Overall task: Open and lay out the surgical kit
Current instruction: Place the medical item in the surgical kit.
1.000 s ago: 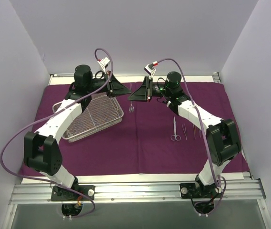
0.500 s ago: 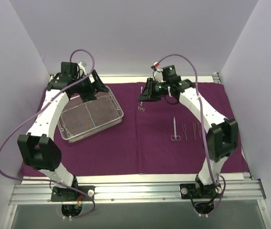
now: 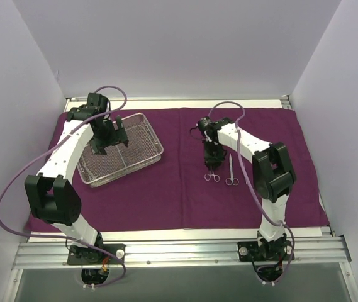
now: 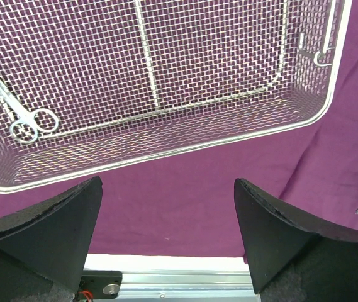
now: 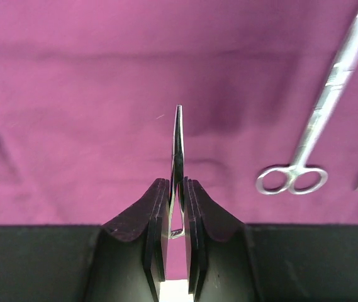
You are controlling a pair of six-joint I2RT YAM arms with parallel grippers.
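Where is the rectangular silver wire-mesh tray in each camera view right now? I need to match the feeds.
Top external: the rectangular silver wire-mesh tray lies left of centre.
Left wrist: the tray fills the upper part of the picture.
Right wrist: not in it.
Shared landmark: the dark magenta-purple cloth, seen in all three.

Alu rail frame [image 3: 179, 251] along near edge; pale enclosure walls [image 3: 179, 44] L, R, back.

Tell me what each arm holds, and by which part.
The right fingers pinch a scissor-like instrument on its shaft, away from the rings. The left fingers stand open over the tray and hold nothing.
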